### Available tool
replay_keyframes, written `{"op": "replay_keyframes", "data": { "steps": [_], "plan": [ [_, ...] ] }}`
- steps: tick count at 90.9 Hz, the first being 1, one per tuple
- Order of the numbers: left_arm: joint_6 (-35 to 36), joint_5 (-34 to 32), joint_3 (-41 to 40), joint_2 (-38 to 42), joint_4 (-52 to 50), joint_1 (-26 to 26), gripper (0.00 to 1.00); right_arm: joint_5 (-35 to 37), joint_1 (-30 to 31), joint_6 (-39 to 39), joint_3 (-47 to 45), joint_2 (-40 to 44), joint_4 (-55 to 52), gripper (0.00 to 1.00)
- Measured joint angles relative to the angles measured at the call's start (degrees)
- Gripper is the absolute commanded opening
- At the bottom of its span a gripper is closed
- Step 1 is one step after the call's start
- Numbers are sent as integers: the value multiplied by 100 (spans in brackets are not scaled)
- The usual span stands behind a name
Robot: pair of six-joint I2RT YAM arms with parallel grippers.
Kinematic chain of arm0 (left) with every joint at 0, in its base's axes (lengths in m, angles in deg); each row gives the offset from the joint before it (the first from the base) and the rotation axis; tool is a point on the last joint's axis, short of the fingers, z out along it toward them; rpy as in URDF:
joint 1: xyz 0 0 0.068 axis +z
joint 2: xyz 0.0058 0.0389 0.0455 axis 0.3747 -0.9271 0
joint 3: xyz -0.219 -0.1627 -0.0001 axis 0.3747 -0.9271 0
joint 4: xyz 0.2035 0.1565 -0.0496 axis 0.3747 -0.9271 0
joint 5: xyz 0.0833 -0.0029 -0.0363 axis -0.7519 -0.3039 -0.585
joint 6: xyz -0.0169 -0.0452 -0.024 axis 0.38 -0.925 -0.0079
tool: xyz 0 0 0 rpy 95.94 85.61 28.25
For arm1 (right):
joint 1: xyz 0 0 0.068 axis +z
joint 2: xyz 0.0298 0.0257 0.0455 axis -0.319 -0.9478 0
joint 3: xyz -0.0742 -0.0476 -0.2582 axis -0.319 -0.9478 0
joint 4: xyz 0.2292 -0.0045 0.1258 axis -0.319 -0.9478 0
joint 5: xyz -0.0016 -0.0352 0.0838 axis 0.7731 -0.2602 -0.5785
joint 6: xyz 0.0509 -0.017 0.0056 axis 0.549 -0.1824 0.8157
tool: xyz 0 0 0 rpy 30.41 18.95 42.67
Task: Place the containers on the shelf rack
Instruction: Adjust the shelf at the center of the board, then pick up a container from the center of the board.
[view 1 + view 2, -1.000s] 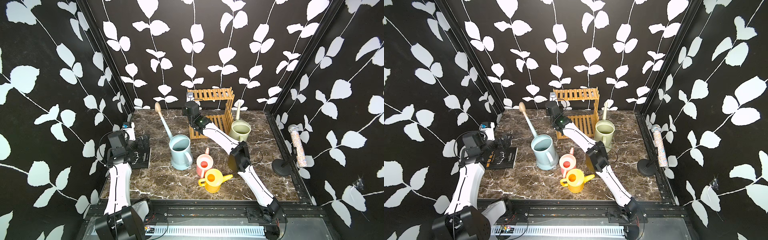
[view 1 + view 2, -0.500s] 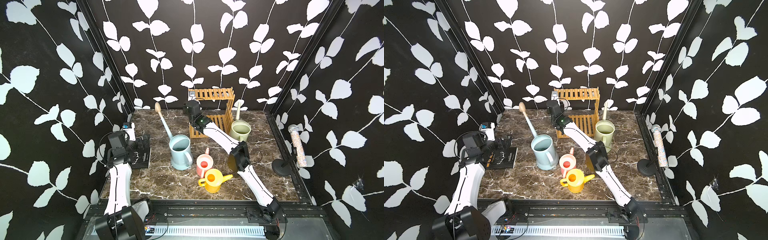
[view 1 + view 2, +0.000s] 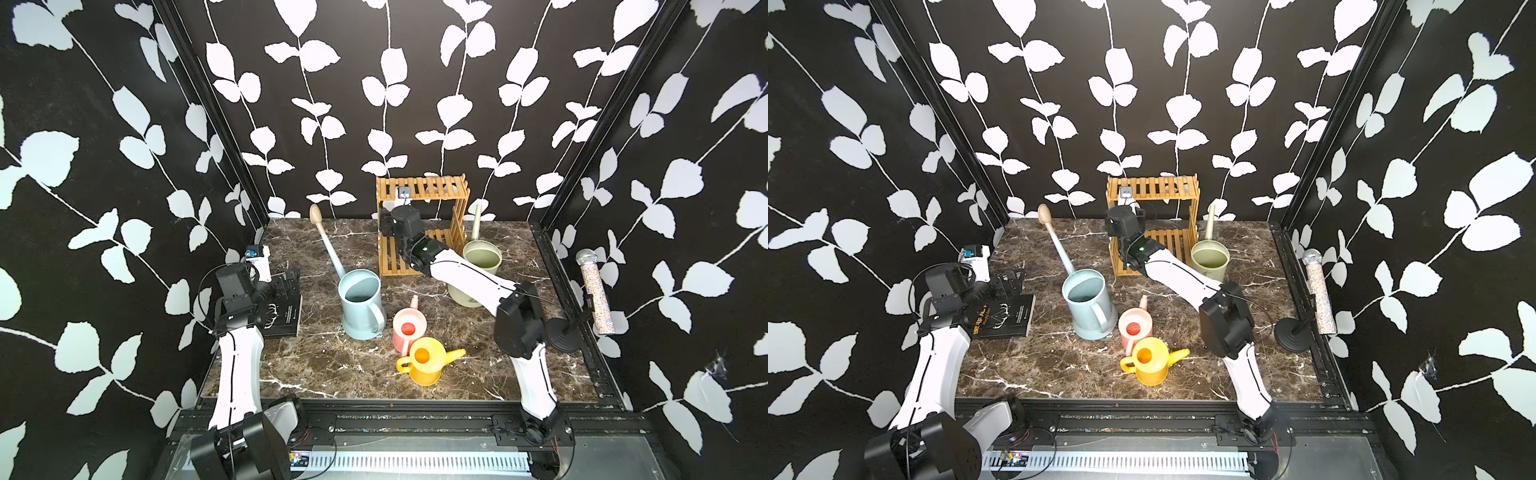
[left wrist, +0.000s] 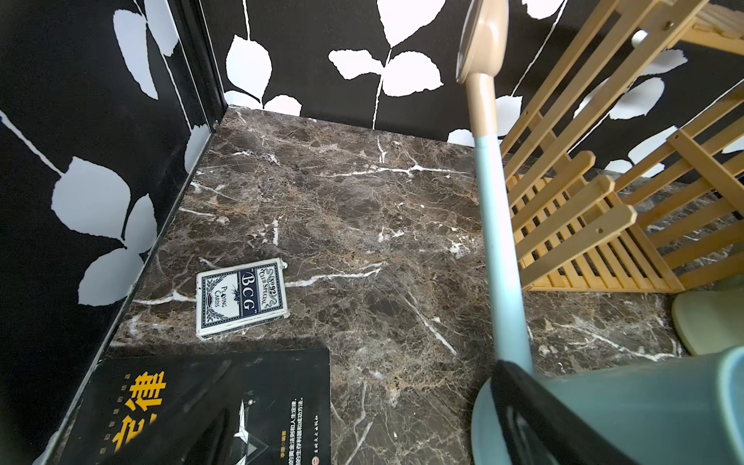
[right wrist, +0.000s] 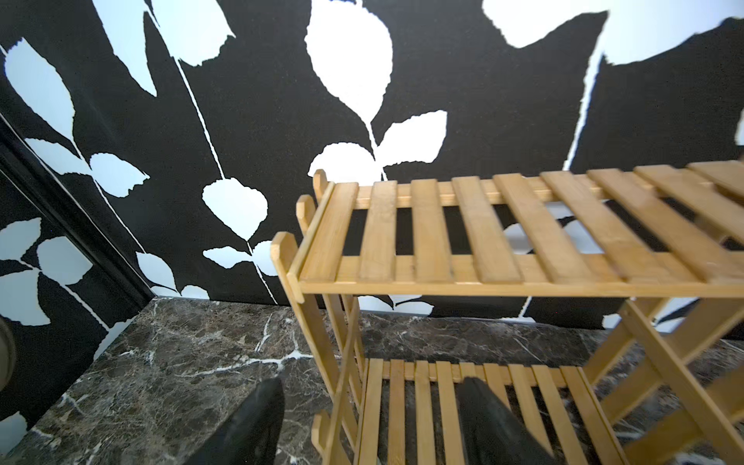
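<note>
The shelf rack [image 3: 422, 195] stands at the back of the table [image 3: 324, 374], close to the rear wall. The right arm crosses in front of it in both top views and hides part of its lower tier. In the right wrist view the far end of the rack [image 5: 443, 241] is blurred and cut off.

All four cans stand on the table. The sage green can [image 3: 482, 259] is just beside the rack's right end, and the arm covers its lower body. The pale blue can [image 3: 361, 307] stands in front of the rack's left end. In the left wrist view its body is cut off and its beige spout head runs out of frame. The pink can [image 3: 409, 330] and the yellow can [image 3: 426, 361] stand close together near the front.

The right hand [image 5: 372, 426] is hidden behind its wrist in the top views. The wrist view shows its fingers [image 5: 249, 422] well apart, open, astride the rack's end rail and gripping nothing. The left hand [image 3: 287, 281] hangs over the black book [image 4: 217, 406], spread wide and empty.

The card box [image 4: 241, 296] reads "BCG PLAYING CARDS" and "CLUB SPECIAL". The book bears yellow Chinese characters that are partly cut off, and its white print is too small to read.
</note>
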Motion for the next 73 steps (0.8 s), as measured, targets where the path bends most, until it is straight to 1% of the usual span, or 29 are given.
{"op": "replay_keyframes", "data": {
  "steps": [10, 31, 39, 50, 73],
  "plan": [
    [4, -7, 0, 0, 0, 0, 99, 57, 2, 9, -774, 715, 31, 76],
    [2, -13, -2, -94, 4, 0, 99, 282, 0, -125, -2109, 2041, -190, 85],
    [-2, -15, -2, -146, 7, 0, 99, 321, -22, -129, -2402, 2406, -382, 90],
    [-22, -17, -2, -184, 4, -4, 99, 400, -72, -74, -2710, 2938, -920, 98],
    [-42, -26, -2, -240, 7, -7, 99, 385, -382, 286, -3101, 4028, -2317, 98]
  ]
}}
